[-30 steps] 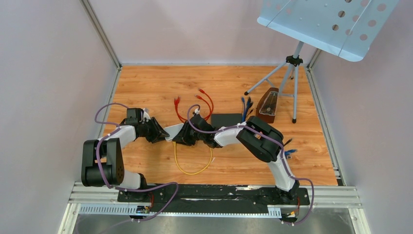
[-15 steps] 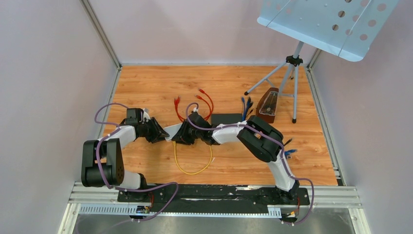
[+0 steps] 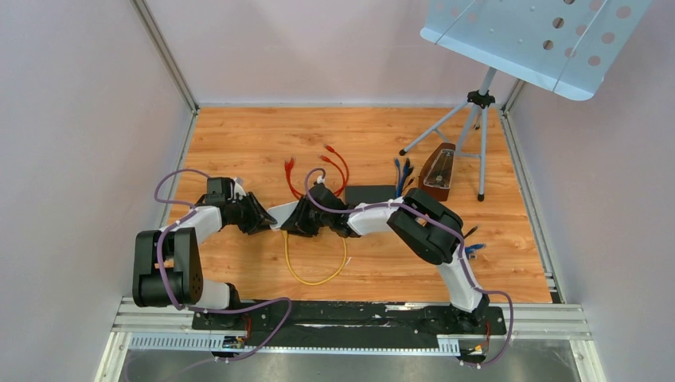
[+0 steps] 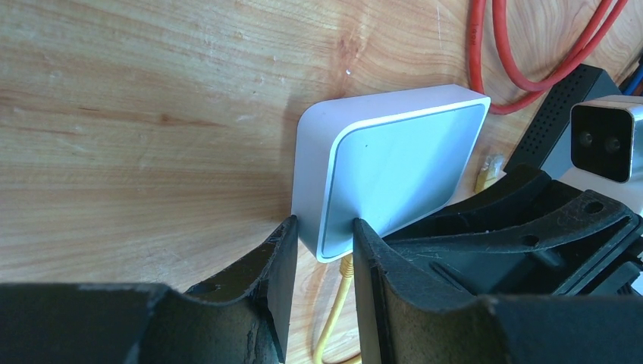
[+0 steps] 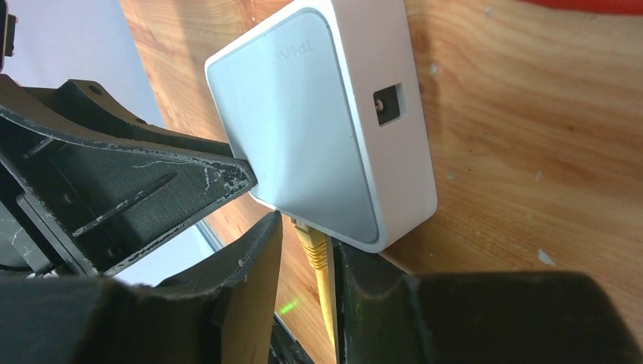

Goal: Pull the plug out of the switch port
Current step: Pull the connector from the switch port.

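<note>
Wooden table (image 3: 239, 143): white switch (image 4: 402, 167) at centre, pinched from 9 o'clock by left gripper (image 4: 324, 229); yellow plug (image 5: 312, 244) at its 6 o'clock edge, between right gripper's open fingers.

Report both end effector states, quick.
Left end effector: closed on the white box, at its corner.
Right end effector: part open around the yellow plug.

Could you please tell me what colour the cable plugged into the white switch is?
Yellow; the cable entering the switch shows best in the right wrist view.
</note>
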Available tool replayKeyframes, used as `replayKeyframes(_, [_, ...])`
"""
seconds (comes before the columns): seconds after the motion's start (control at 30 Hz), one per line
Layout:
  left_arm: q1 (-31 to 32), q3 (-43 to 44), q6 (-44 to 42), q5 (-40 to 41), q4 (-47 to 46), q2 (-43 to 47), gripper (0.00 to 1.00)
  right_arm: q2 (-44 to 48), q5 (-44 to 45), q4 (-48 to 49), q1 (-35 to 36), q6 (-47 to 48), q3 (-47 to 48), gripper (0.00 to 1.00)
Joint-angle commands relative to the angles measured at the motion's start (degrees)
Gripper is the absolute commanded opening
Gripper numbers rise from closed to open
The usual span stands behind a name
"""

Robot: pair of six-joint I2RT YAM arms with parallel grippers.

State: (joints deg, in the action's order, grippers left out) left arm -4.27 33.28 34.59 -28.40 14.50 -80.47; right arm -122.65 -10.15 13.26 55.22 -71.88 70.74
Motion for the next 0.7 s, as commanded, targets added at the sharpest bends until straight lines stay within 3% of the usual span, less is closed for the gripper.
replayKeyframes(0.0, [0.05,-0.85,-0.01,-0.14,1.84,1.34,0.4,-0.67,-0.09,1.9,-0.29,0.69,-1.67,0.28])
replayKeyframes(0.2, [0.05,-0.87,0.04,-0.21,1.71,1.19,0.4,-0.29,-0.82,8.71,-0.24,1.06,-4.79,0.24])
replayKeyframes(0.43, [0.04,-0.89,-0.09,-0.2,1.8,1.4,0.4,-0.81,0.49,1.73,-0.25,0.95,-1.31,0.27])
replayKeyframes(0.67, [0.05,-0.91,0.05,-0.37,1.65,1.51,0.4,-1.91,-0.4,-1.48,-0.5,1.36,0.5,0.0])
